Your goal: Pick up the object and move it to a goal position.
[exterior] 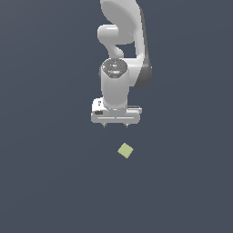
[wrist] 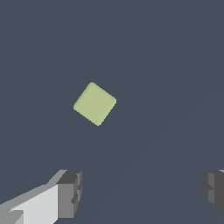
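A flat, dark slate-blue desk (exterior: 50,182) filled the whole background in both views, plain and unmarked, with no container anywhere on it.

In the exterior view the white arm (exterior: 123,41) came down from the twelve o'clock edge of the picture, its joints stacked one below the other, with a darker grey band along its side toward three o'clock. At its end the gripper (exterior: 115,124) pointed toward the desk, its pale crossbar lying level across the picture. Only two short dark tips showed under that bar, set well apart at the bar's two ends, so the fingers stood wide and held nothing.

The cube (exterior: 125,150), small and pale yellow-green, lay on the desk at about five o'clock from the gripper, near it but clearly apart, touching nothing. It sat turned so that one corner pointed toward six o'clock and looked like a little diamond. It was much smaller than the gripper's crossbar.

The wrist view agreed. The cube (wrist: 95,103) lay alone on the desk, again turned corner-on, matte and plain on its top face. Two dark grey fingers (wrist: 70,192) showed at the edge of the picture, one with a white link behind it, the other partly cut off by the frame. A wide stretch of bare desk lay between them, and the cube was outside that gap, ahead of the fingertips and nearer the side of the finger with the white link.
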Tool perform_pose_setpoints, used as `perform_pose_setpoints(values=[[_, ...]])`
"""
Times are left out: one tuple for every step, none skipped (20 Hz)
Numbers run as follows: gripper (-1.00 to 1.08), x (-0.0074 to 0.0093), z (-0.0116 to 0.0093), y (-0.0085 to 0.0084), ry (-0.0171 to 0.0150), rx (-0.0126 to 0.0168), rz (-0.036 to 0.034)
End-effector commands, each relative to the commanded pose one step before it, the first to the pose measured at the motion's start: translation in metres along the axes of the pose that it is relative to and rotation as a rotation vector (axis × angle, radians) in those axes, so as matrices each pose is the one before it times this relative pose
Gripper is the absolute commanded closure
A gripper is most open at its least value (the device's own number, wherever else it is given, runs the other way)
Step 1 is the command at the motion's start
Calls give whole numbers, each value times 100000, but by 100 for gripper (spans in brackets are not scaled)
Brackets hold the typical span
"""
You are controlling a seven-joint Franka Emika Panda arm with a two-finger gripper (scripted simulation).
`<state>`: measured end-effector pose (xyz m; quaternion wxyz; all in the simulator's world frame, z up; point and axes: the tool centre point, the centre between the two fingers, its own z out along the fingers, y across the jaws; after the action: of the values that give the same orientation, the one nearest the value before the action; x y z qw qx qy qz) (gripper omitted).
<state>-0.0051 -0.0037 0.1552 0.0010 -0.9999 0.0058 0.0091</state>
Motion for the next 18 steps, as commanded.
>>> perform_pose_setpoints(values=[[-100,0,0,1,0,0,0],[-100,4,-31,-3,29,62,6],[-100,11,-93,-2,87,199,25],[-100,20,-149,-10,136,307,38],[-100,27,-214,-10,200,447,53],[-100,35,-275,-15,259,570,65],[-100,42,-337,-20,321,695,74],[-100,49,-400,-26,385,817,80],[-100,56,-463,-34,451,936,81],[-100,63,-527,-43,522,1055,79],[-100,70,-590,-55,594,1168,71],[-100,75,-655,-68,673,1281,57],[-100,82,-720,-85,753,1386,37],[-100,87,-785,-104,838,1490,10],[-100,93,-850,-127,927,1587,-24],[-100,98,-916,-152,1021,1680,-68],[-100,103,-980,-182,1118,1765,-120],[-100,108,-1043,-216,1219,1843,-182]])
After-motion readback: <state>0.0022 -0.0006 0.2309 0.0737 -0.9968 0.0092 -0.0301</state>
